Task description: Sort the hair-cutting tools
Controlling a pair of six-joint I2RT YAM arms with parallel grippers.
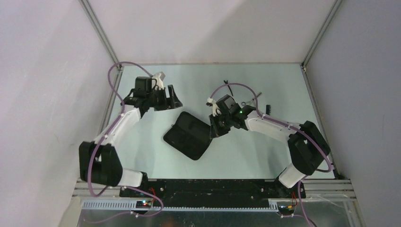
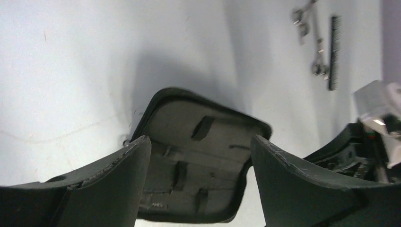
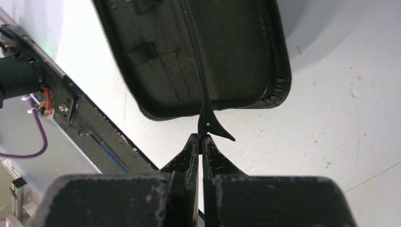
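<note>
The black zip case [image 1: 189,135] lies open in the middle of the table. My right gripper [image 3: 202,140] is shut on a thin black clip [image 3: 208,124], which it holds just above the case's near edge [image 3: 198,56]; the clip's long tip reaches over the case's zip line. In the top view the right gripper [image 1: 214,131] is at the case's right corner. My left gripper [image 2: 201,146] is open and empty, above and left of the case [image 2: 198,156]; it also shows in the top view [image 1: 169,103]. Silver scissors [image 2: 313,42] and a black comb [image 2: 334,52] lie on the table beyond the case.
The scissors [image 1: 247,101] and comb [image 1: 268,109] lie at the back right, behind the right arm. Grey walls enclose the table on three sides. The arm bases and a black rail [image 1: 213,187] run along the near edge.
</note>
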